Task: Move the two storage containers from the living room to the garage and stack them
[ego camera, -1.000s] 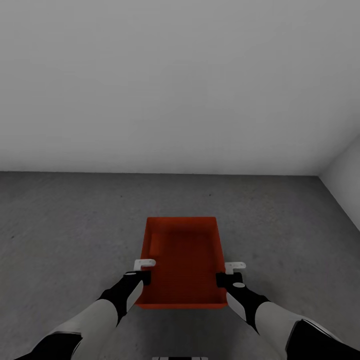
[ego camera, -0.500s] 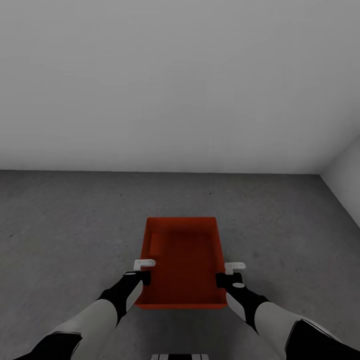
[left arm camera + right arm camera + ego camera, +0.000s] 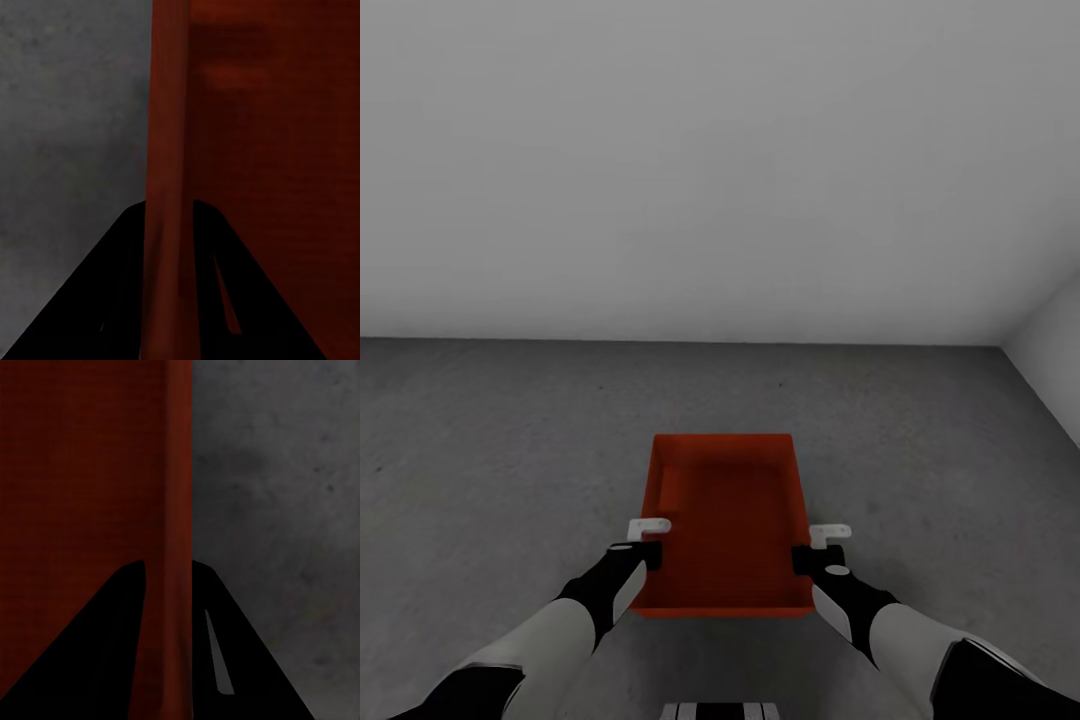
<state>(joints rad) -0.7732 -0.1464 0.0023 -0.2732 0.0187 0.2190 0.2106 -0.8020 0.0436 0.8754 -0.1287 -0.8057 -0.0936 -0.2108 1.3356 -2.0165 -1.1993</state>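
Note:
One orange-red storage container [image 3: 725, 520] with no lid sits low in the head view, over the dark grey concrete floor [image 3: 510, 450] of the garage. My left gripper [image 3: 645, 542] is shut on its left wall near the front corner. My right gripper [image 3: 820, 545] is shut on its right wall. In the left wrist view the thin red wall [image 3: 169, 135] runs up between the black fingers of the left gripper [image 3: 169, 217]. The right wrist view shows the same with the wall [image 3: 178, 472] inside the right gripper [image 3: 169, 574]. I cannot tell whether the container rests on the floor or hangs just above it.
A plain grey-white wall [image 3: 710, 170] stands a short way beyond the container. A second wall [image 3: 1055, 360] closes the room at the right, forming a corner. Bare concrete spreads to the left and right of the bin.
Both grippers and the container stay where they were in the head view. Only the foot of the wall and the marks on the floor have shifted slightly up in the head view, and the room corner a little right.

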